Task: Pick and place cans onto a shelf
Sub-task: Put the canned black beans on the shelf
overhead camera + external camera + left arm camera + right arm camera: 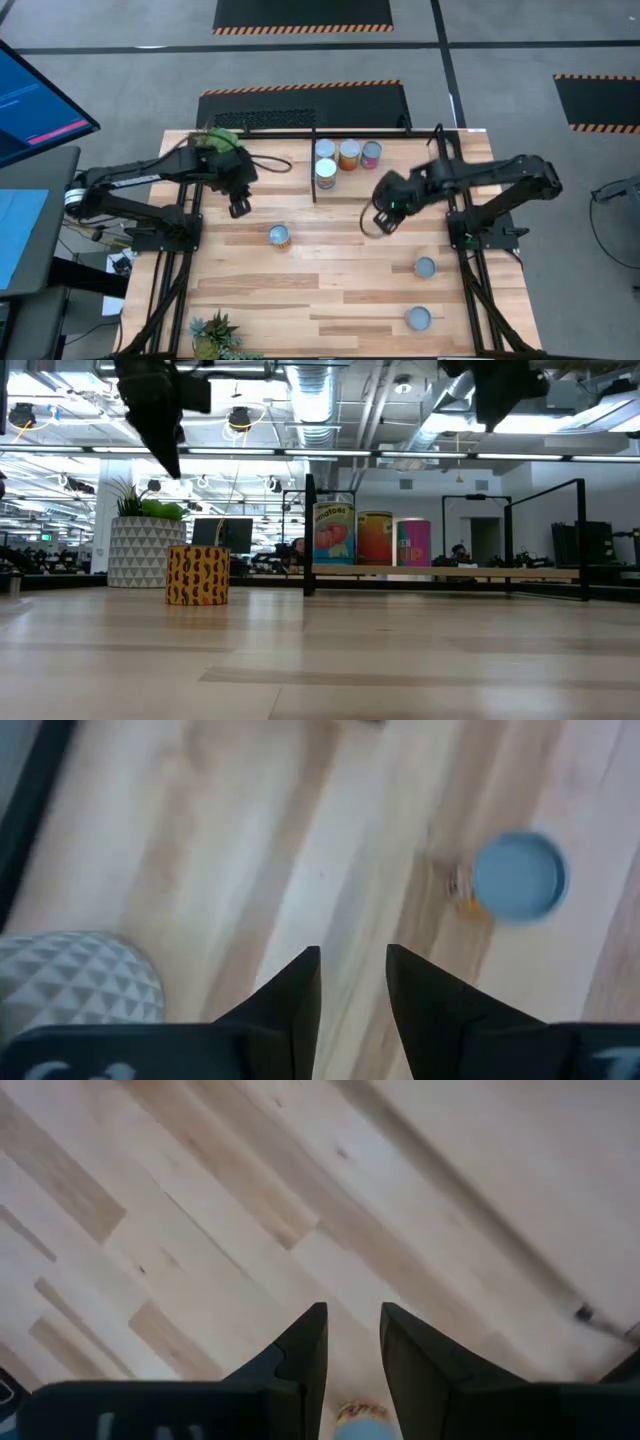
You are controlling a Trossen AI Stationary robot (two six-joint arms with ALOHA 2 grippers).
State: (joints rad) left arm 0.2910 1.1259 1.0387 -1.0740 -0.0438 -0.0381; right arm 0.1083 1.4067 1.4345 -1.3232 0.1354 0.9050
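The left arm is stretched from the table's left side toward its middle, and the left gripper (pixel 238 208) is held high above the wood, pointing down. Its fingers (pixel 290 995) are parted and nothing is gripped between them. The right arm is folded in from the right side, and the right gripper (pixel 383 224) is held in the air in front of the shelf (pixel 405 188). Its fingers (pixel 300 1350) are likewise parted, and bare wood is seen between their tips. In the low view both grippers are seen hanging well above the surface.

A row of three cans (pixel 348 153) is seen at the back of the shelf, at its left end. A fourth can (pixel 326 173) is placed in front of them, just beside the bay's left rod. An orange-labelled can (pixel 279 236) is left upright on the table (pixel 330 285), near the left gripper but not beneath it. A blue-topped can (pixel 424 267) is found near the right arm's base, and a last can (pixel 418 318) is set close to the table's near edge.

One potted plant (pixel 215 138) is placed at the table's far left corner, and another plant (pixel 215 335) at the near left corner. A monitor (pixel 40 100) is seen left of the table, and striped floor mats (pixel 300 14) are laid on the grey floor beyond.
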